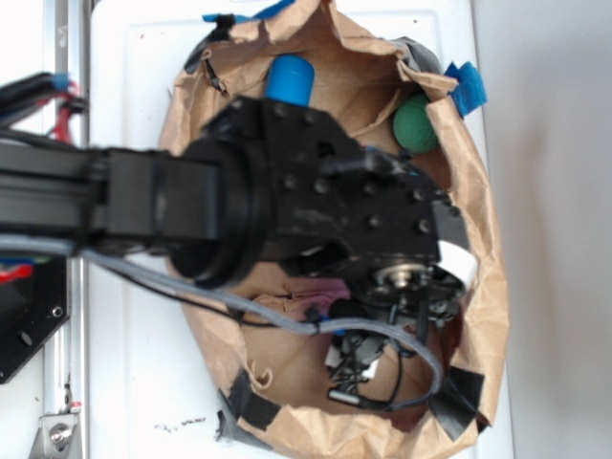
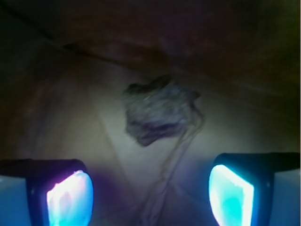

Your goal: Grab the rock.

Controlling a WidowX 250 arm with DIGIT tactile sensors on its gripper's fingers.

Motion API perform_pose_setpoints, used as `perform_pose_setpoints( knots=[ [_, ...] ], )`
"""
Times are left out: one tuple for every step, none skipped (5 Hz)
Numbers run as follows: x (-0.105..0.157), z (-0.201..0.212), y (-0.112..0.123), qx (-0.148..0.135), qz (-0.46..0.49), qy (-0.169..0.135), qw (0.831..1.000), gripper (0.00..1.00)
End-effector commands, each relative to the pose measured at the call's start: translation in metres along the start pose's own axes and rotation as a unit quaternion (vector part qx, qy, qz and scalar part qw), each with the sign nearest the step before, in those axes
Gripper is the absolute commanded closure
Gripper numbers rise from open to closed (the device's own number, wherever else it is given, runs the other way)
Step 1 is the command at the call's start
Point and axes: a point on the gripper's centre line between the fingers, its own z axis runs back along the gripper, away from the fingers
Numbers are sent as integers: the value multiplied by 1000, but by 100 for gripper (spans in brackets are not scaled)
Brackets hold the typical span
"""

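A: Exterior view: bright, even illumination is recorded; the white table [image 1: 134, 382] is nearly overexposed. The black arm [image 1: 287, 201] is rendered soft and blurred.

B: Wrist view: dim, with darkness above the rock [image 2: 157, 110]. The rock is slightly defocused. Blue-magenta glow is noted on the fingers [image 2: 70, 195] below it.

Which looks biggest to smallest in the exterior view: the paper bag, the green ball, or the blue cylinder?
1. Paper bag, by far the largest.
2. Blue cylinder and green ball look about alike; each is partly hidden, the cylinder by the arm and the ball by the bag's folds, so I won't rank them.
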Motion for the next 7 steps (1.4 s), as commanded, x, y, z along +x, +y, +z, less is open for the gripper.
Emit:
perform_pose_setpoints(
  knots=[
    [11,12,-9,10,-18,-31,999,0],
    [20,9,-8,17,-12,-37,999,0],
    [26,9,-8,18,-10,-41,999,0],
    [33,9,-10,14,-10,-49,999,0],
    [40,1,-13,16,-14,-46,999,0],
    [44,-9,-13,27,-17,-40,999,0],
    [51,-18,-9,38,-6,-43,998,100]
  ],
)
